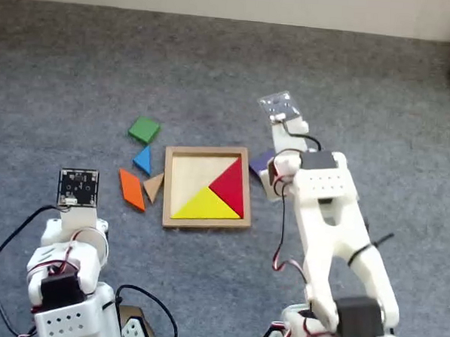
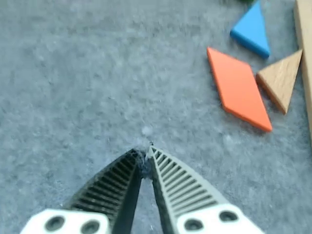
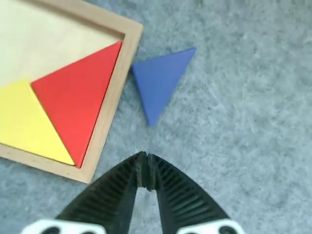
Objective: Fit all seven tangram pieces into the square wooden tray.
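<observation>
Sitting in the middle of the grey felt-covered table (image 1: pixel 79 70), the square wooden tray (image 1: pixel 208 149) already has two pieces in it. A large red triangle (image 1: pixel 230 185) lies against its right side and a large yellow triangle (image 1: pixel 204 205) along its near side, the two meeting edge to edge. Pale wood shows across the rest of its floor.

Just outside the tray's right rim lies a dark blue triangle (image 3: pixel 158 80), flat on the felt, one corner close to the frame. On the tray's left are four loose pieces. A green square (image 1: pixel 144 129) lies farthest back, with a small light blue triangle (image 1: pixel 143 160) nearer. Nearer still is an orange parallelogram (image 2: pixel 239 87), and a small plain wooden triangle (image 2: pixel 281 80) lies just beside it, between the parallelogram and the tray.

The right claw (image 3: pixel 146 170) hangs over the felt near the dark blue triangle, its tips pressed together and gripping nothing. The left claw (image 2: pixel 147 151) sits low over bare felt, well apart from the orange parallelogram, and its tips too are together with nothing between them.
</observation>
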